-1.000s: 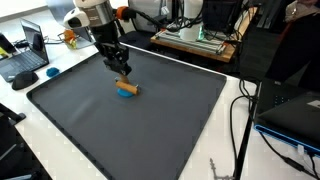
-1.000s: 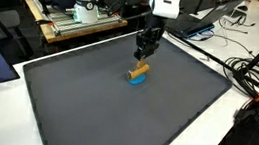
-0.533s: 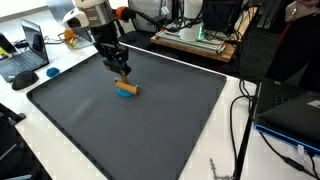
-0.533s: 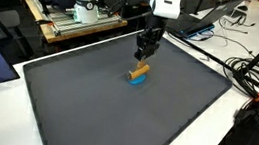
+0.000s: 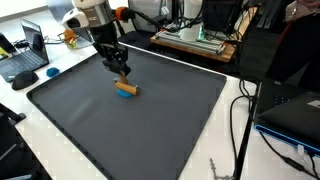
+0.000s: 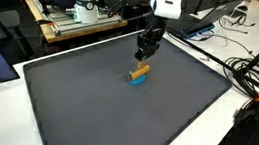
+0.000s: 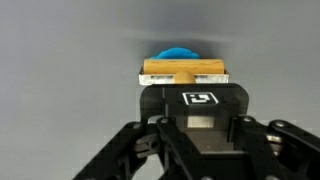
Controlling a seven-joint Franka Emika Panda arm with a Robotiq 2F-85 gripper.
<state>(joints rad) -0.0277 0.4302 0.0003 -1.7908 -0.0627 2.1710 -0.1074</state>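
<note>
My gripper [image 5: 122, 72] [image 6: 144, 54] hangs just above the black mat [image 5: 150, 135] [image 6: 114, 116], near its far side. The jaws are shut on the handle of a small wooden roller [image 7: 185, 70], whose tan end shows past the fingertips in the wrist view. Directly below it, a blue piece lies on the mat. The blue piece [image 7: 178, 54] also shows beyond the held roller in the wrist view. There is a small gap between the gripper and the blue piece on the mat.
The mat lies on a white table [image 5: 235, 150]. A laptop [image 5: 25, 60] stands beside one edge. Electronics on a wooden board [image 5: 195, 38] [image 6: 76, 20] sit behind the mat. Cables [image 5: 245, 115] [image 6: 255, 74] trail along the mat's side.
</note>
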